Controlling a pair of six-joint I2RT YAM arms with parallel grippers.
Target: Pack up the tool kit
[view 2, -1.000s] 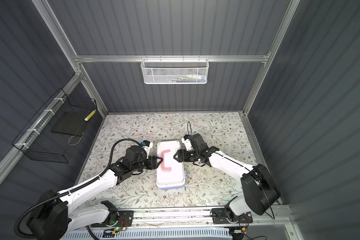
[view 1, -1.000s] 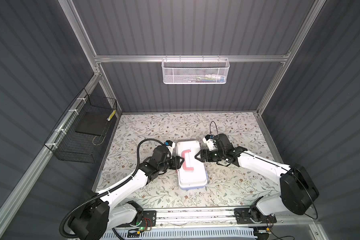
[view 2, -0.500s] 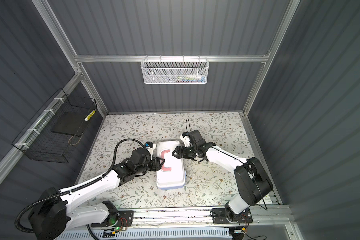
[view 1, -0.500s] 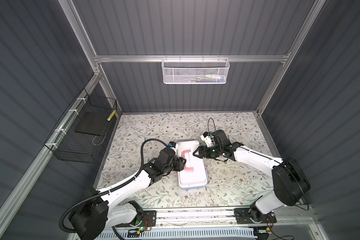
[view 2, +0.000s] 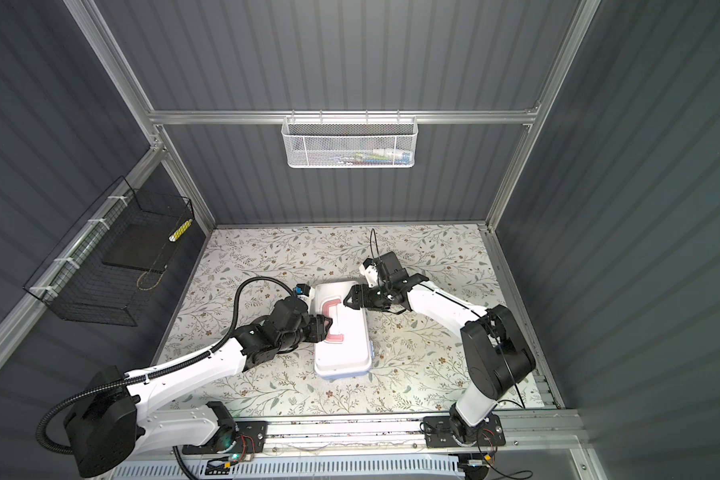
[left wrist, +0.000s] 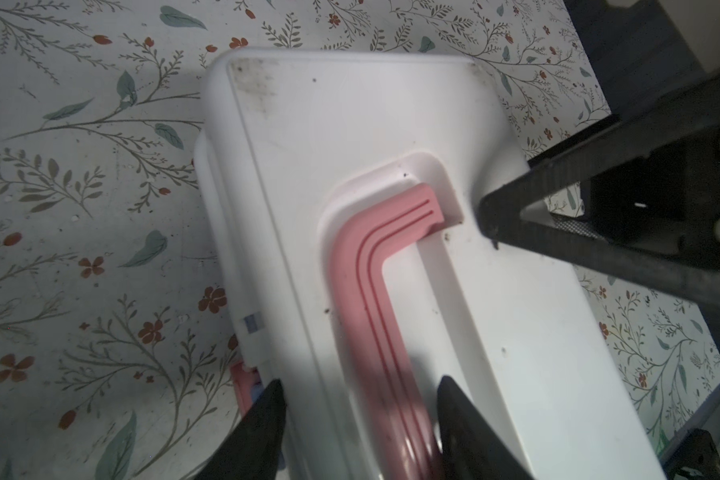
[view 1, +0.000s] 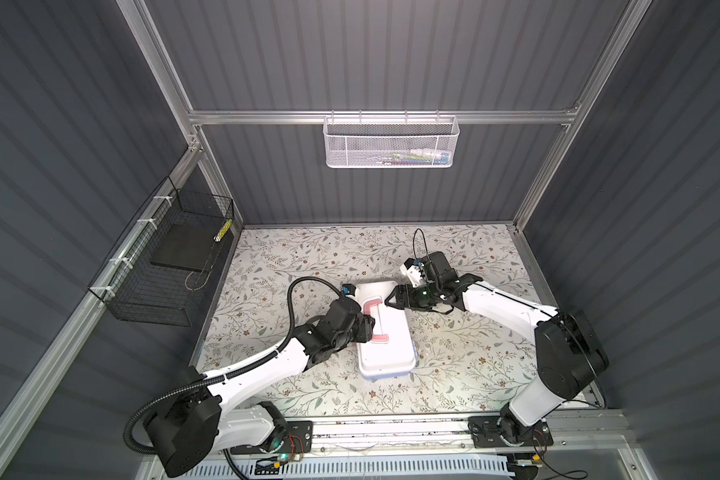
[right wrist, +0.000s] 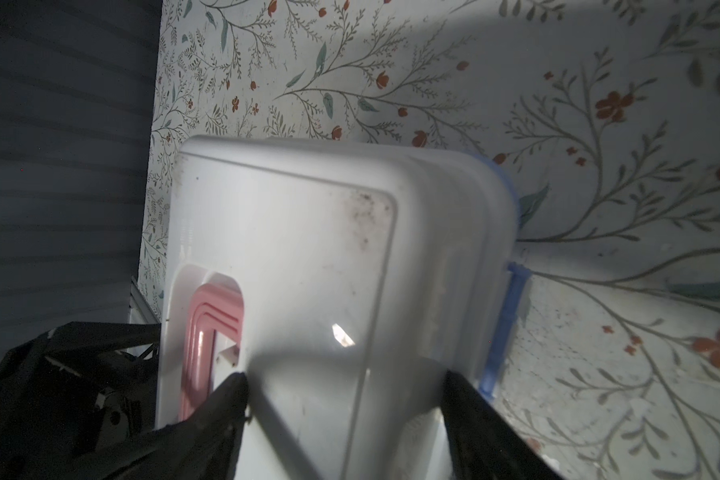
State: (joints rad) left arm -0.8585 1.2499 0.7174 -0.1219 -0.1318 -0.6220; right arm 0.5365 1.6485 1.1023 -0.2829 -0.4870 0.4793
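Two grippers are poised at the closed tool kit (view 1: 387, 353) centred on the table (view 1: 308, 257), the left gripper (left wrist: 356, 388) spread astride the pink handle (left wrist: 362, 270), the right gripper (right wrist: 346, 380) wide over the far end; even pressure is advised to seat the lid (right wrist: 308, 249).

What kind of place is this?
Probably a robot test booth, not a home: grey ribbed walls on an aluminium frame, and two robot arms bolted to a rail beside a flowery tabletop.

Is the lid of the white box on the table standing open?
No, the white lid lies flat and shut, with its pink handle folded down into its recess.
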